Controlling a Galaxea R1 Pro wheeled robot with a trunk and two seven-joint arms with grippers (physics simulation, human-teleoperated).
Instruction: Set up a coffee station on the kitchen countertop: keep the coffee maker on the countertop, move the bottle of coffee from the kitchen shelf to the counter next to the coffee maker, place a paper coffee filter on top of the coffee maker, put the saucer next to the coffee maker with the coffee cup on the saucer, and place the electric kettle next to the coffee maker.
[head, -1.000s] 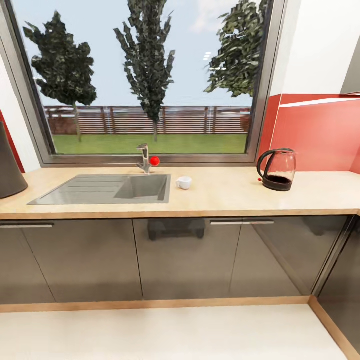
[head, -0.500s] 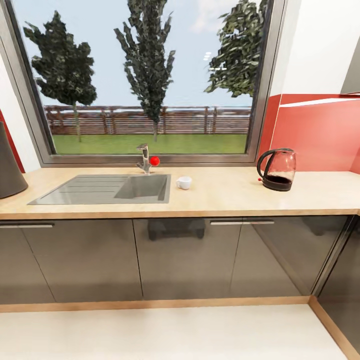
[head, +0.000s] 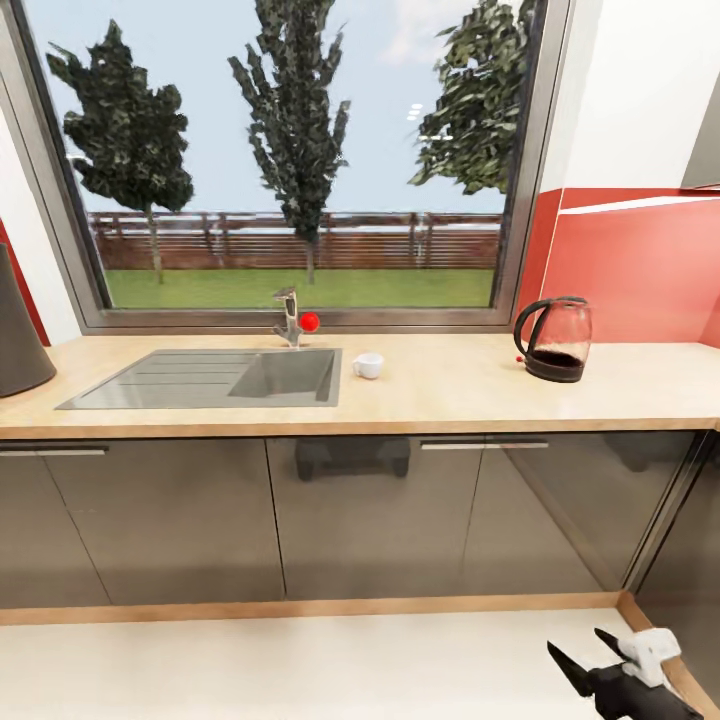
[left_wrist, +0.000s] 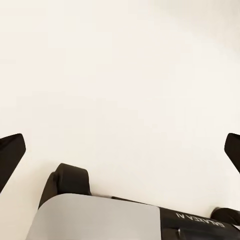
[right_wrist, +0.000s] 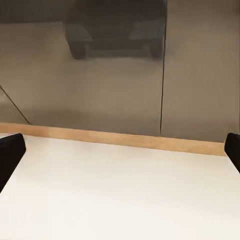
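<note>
Facing kitchen counter (head: 440, 395) w/ sink (head: 215, 377) at left-centre, tap (head: 288, 318) behind it at far edge under window. Coffee cup (head: 368, 365) sitting upright on counter just right of sink, handle toward left; no saucer under it. Electric kettle (head: 554, 339) farther right, near red backsplash, well apart from cup; glass body, black base and handle, dark liquid low inside. Dark rounded object (head: 18, 330) at far left edge of counter, cropped, can't tell what. Right gripper (head: 590, 660) low at near right over floor, fingers spread wide, nothing held; wrist view confirms: fingertips at both frame edges, cabinet fronts (right_wrist: 120, 75) and floor (right_wrist: 120, 195) ahead. Left gripper (left_wrist: 120, 150) likewise wide open, empty, aimed at plain pale surface. Handling, as judgement: cup probably light, stiff ceramic, glazed so slippery, chips if dropped; best pinched across rim wall opposite handle, or by handle itself. Kettle heavier, liquid inside may slosh, glass fragile; take by black handle near top, keep upright, lift clear of base only if base stays. Both out of reach for now; need to close in on counter first.
</note>
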